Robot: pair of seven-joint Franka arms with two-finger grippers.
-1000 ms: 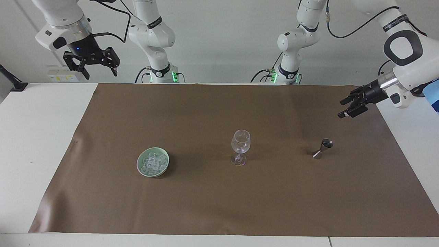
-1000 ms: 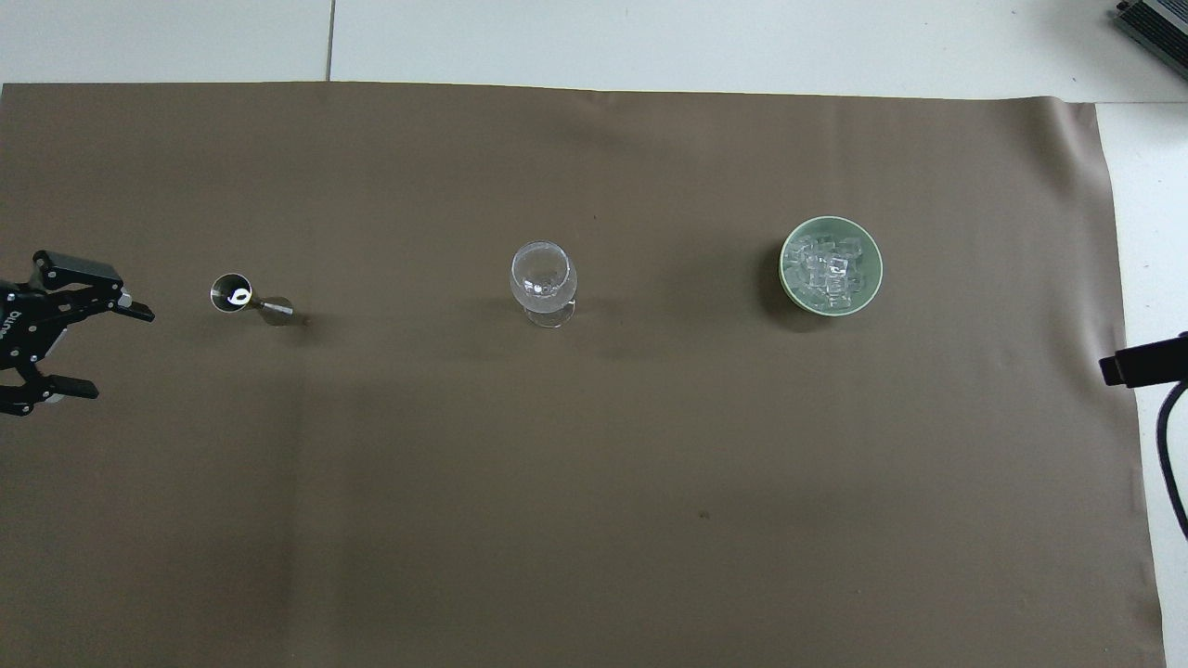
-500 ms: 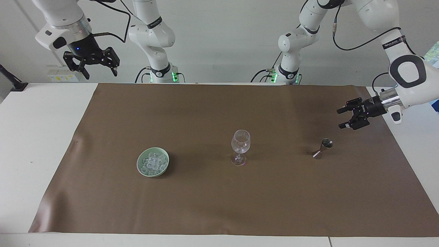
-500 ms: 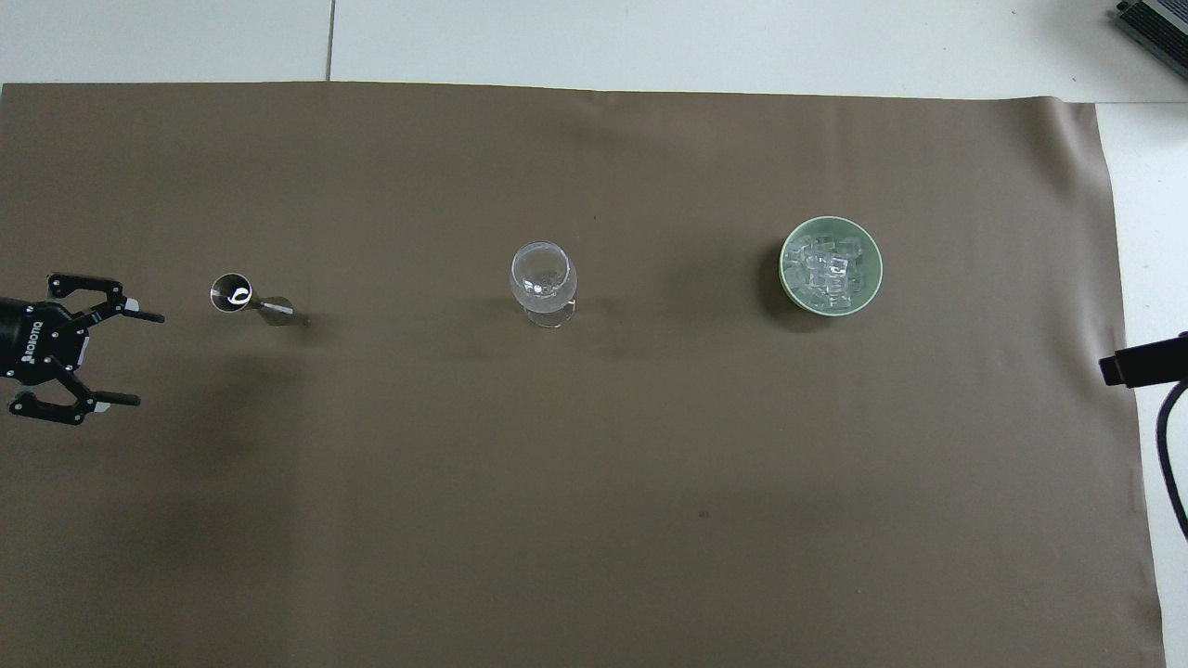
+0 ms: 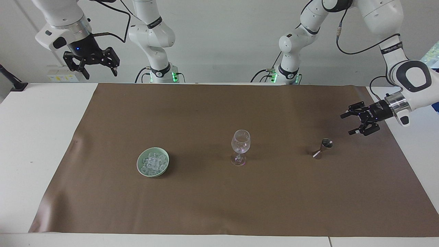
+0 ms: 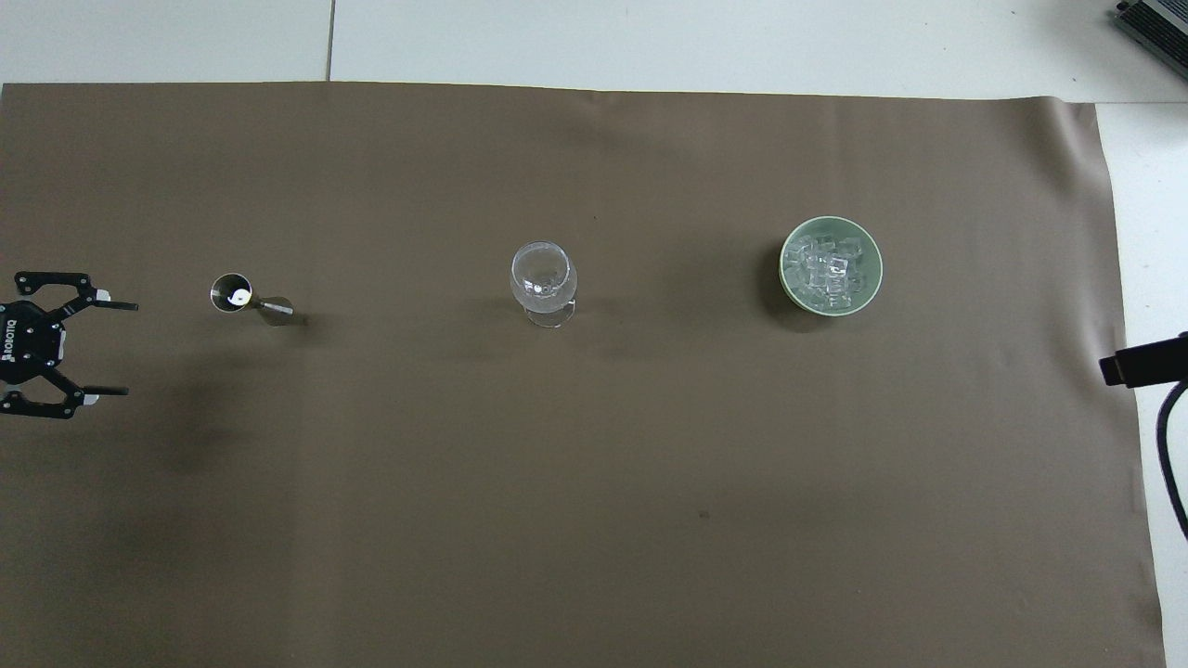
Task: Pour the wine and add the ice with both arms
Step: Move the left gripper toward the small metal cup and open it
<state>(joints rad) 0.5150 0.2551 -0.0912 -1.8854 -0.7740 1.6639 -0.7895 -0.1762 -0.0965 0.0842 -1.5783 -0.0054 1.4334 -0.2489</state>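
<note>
I see my left gripper (image 5: 350, 124) spread wide over the mat near the jigger (image 5: 322, 148); right gripper (image 5: 99, 70) waits open above the right arm's end. Ice (image 5: 153, 162) sits in the green bowl (image 5: 141, 168), beside the wine glass (image 5: 240, 145).

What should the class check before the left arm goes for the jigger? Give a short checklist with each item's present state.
1. Left gripper open: ok.
2. Left gripper beside the jigger, not touching: ok.
3. Jigger upright on the mat: ok.
4. Glass upright, apart from the jigger: ok.
5. Ice in the bowl: ok.
6. Right gripper open, waiting high by its end of the table: ok.
</note>
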